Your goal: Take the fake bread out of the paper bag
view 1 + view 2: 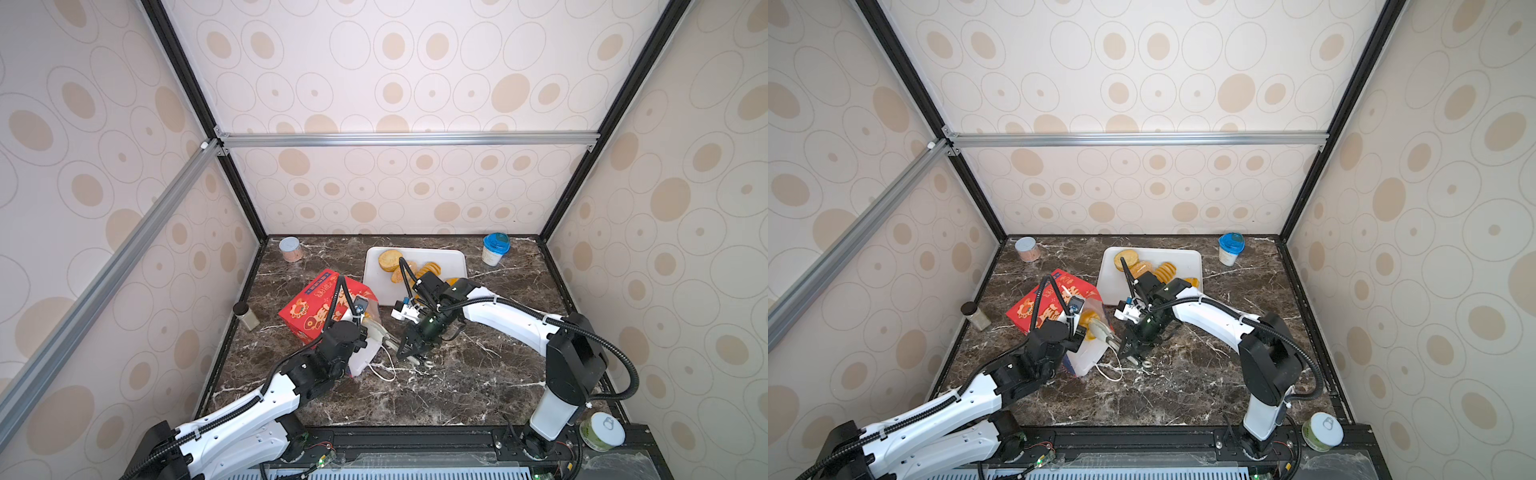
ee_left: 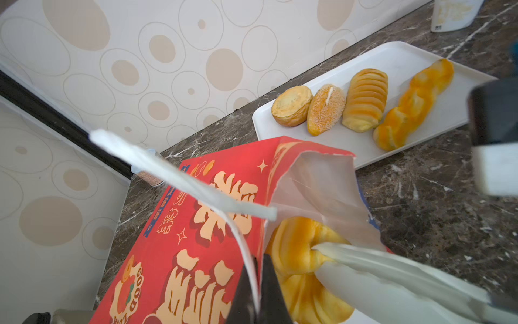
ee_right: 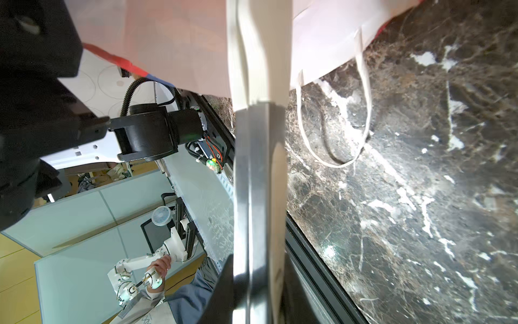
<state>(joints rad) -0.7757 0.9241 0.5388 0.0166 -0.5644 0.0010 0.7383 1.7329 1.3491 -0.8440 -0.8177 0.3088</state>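
Left gripper (image 2: 256, 270) pinches paper bag (image 2: 168, 266); right gripper (image 2: 318, 256) holds tongs, their tips seemingly touching bread (image 2: 294, 241).

paper bag (image 1: 309, 311): red, cream characters, white inside. fake bread (image 2: 364, 98): golden-yellow to orange. tray (image 1: 451, 259): white. worktop (image 1: 457, 395): dark brown marble, white veins. walls (image 1: 415, 83): cream, tan ovals.

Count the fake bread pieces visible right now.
5. Four lie in a row on the white tray: round bun, seeded oval, ridged loaf, braided twist. One yellow piece sits in the paper bag mouth. More may be hidden deeper inside.
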